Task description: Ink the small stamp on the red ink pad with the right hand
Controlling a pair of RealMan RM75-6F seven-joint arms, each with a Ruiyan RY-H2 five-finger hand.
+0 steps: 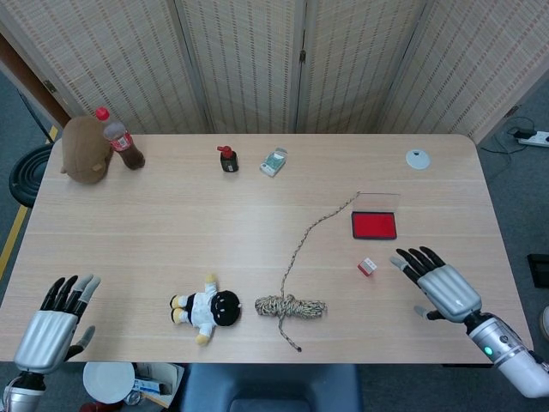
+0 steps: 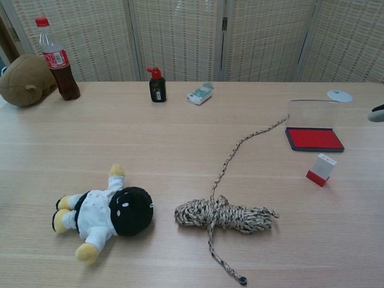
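Right hand (image 1: pixel 439 287) at lower right of the head view, fingers spread, holding nothing, fingertips aimed toward frame left at the small stamp (image 1: pixel 367 267), near but not touching. Stamp sits tilted on the table just below the open red ink pad (image 1: pixel 374 225). Left hand (image 1: pixel 53 323) at lower left, also spread and empty, well apart, so the right is clearly nearer.

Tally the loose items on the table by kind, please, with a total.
Soft toys: 2, brown plush, doll
Bottles: 2, cola bottle, small black bottle
Stamping items: 2, red ink pad, small stamp
Rope: 1
Small packet: 1
White disc: 1
Total: 9
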